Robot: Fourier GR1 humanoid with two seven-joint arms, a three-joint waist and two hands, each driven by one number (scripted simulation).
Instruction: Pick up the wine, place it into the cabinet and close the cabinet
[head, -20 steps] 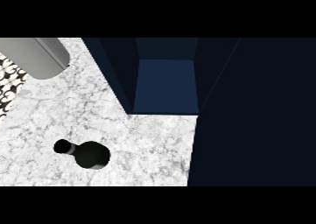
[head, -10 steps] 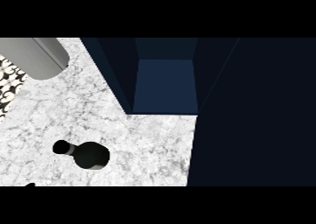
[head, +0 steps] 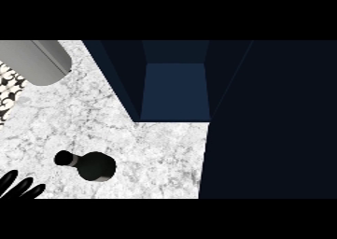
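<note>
At the lower left corner of the frame the black left hand [head: 16,187] shows only as dark fingers, straight and spread apart, holding nothing; the right hand is nowhere in the frame. Just up and to the right of those fingers, near but not touching them, sits the dark glass wine bottle [head: 96,166] on the white-and-grey marbled counter [head: 95,116], its narrow neck toward the left and its round body toward the right. From this steep angle it looks to be standing, though that is not certain. The step in hand appears to be the reach for the bottle, so the pick-up is not yet made. To do it well, the hand should probably approach the wide body rather than the slim neck, keep the fingers apart until they flank it, and close only once thumb and fingers sit on opposite sides, so the bottle is not nudged over. Further up, at centre, the dark navy cabinet [head: 175,88] stands open, its blue inside bare. At the upper left lie a grey cylinder [head: 41,60] and a black-and-white patterned strip [head: 5,86].
</note>
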